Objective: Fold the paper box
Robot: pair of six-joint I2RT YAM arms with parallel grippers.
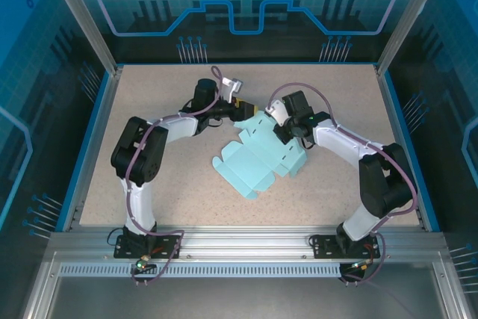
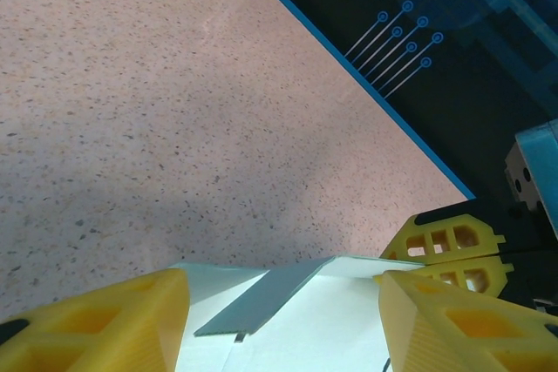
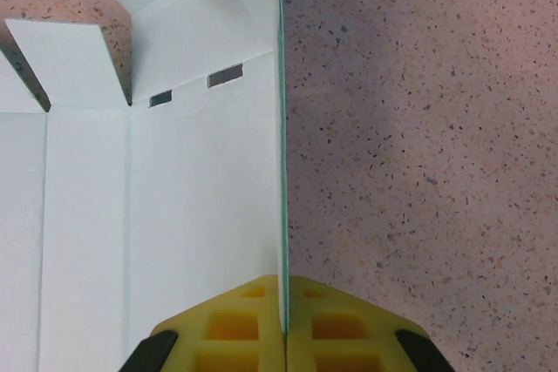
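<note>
The paper box (image 1: pixel 258 158) is a light blue cut-out, mostly flat on the speckled table, with its far edge lifted. My right gripper (image 1: pixel 280 126) is shut on that raised right edge. In the right wrist view the thin card edge (image 3: pixel 282 172) runs straight into the closed yellow fingers (image 3: pixel 227 328), and the white inner face with two slots (image 3: pixel 174 215) spreads to the left. My left gripper (image 1: pixel 243 110) is at the box's far left corner. It stands open (image 2: pixel 283 289), its yellow fingers (image 2: pixel 96 324) straddling a raised flap (image 2: pixel 288 298) without touching it.
The right gripper's yellow fingers (image 2: pixel 449 241) show just beyond the flap in the left wrist view. A blue rim (image 1: pixel 97 132) borders the table, with metal frame posts (image 1: pixel 78 13) at the corners. Both arms arch inward over the table's middle.
</note>
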